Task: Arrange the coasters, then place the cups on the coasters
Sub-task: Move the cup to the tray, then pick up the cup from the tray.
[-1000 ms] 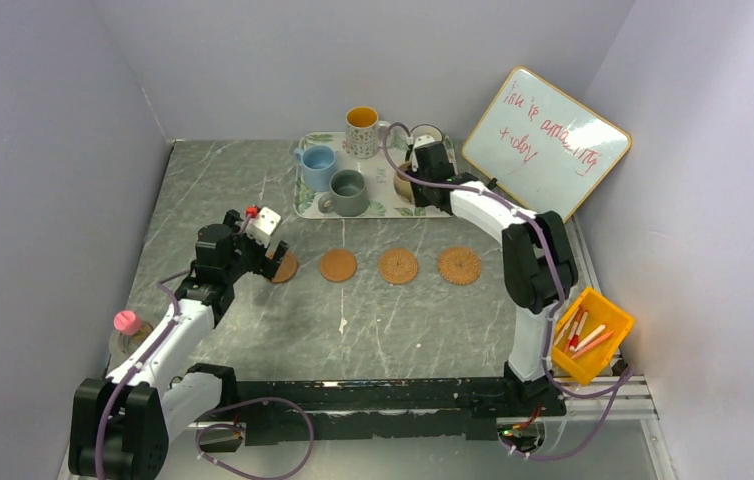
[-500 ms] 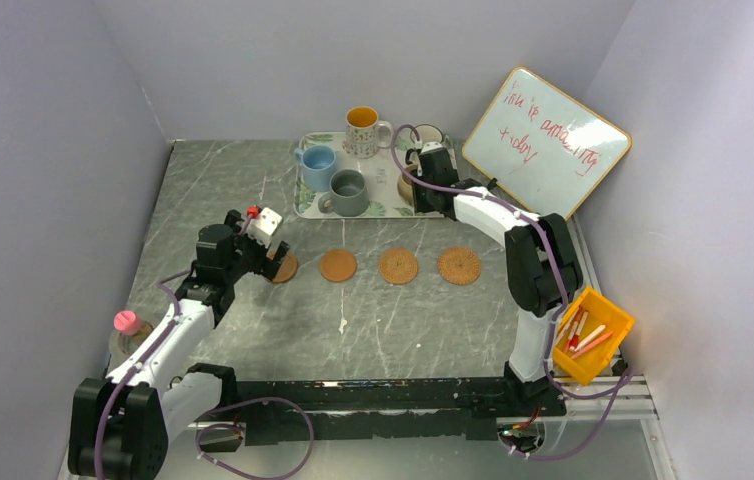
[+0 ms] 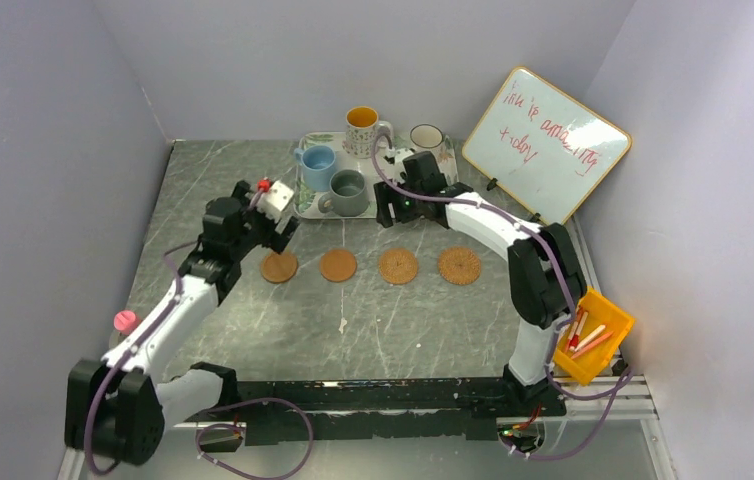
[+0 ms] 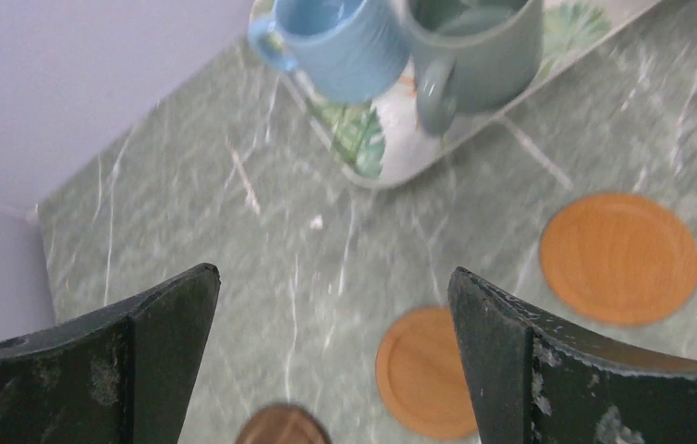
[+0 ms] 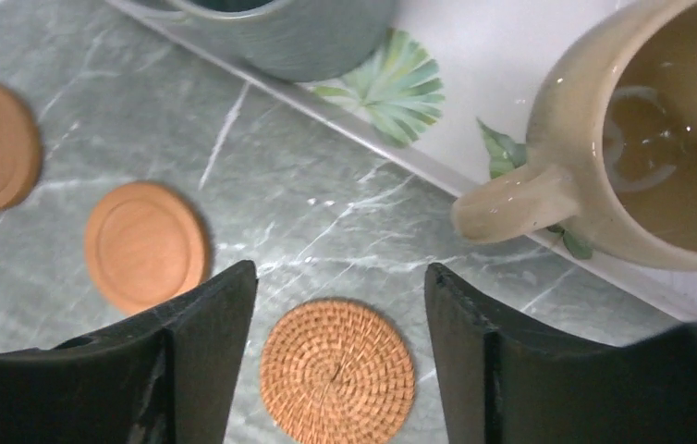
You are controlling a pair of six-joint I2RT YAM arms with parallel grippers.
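found the tan glazed mug (image 5: 659, 139) standing on the white leaf-print tray (image 5: 493, 55), no longer held, handle pointing toward the tray's near edge. saw the right claw (image 5: 337, 287) parted partway and holding nothing, with only a woven rattan disc (image 5: 337, 370) on the grey marble table (image 5: 345, 213) under the gap. a second earlier, had it shut and over at that mug; since then, backed off toward the row and opened. read this as backing away after letting go of the tan mug. counted four thin round coasters (image 3: 338, 265) in a straight row, plus a darker brown disc (image 4: 280, 427) at the left wrist view's bottom edge. found the left claw (image 4: 331, 277) spread fully and empty, raised toward the light blue mug (image 4: 345, 46) and grey-green mug (image 4: 474, 46). earlier, hid half the smooth brown end disc (image 3: 279, 267); now left it bare. judged arranging finished or nearly so, no cup yet on a coaster.
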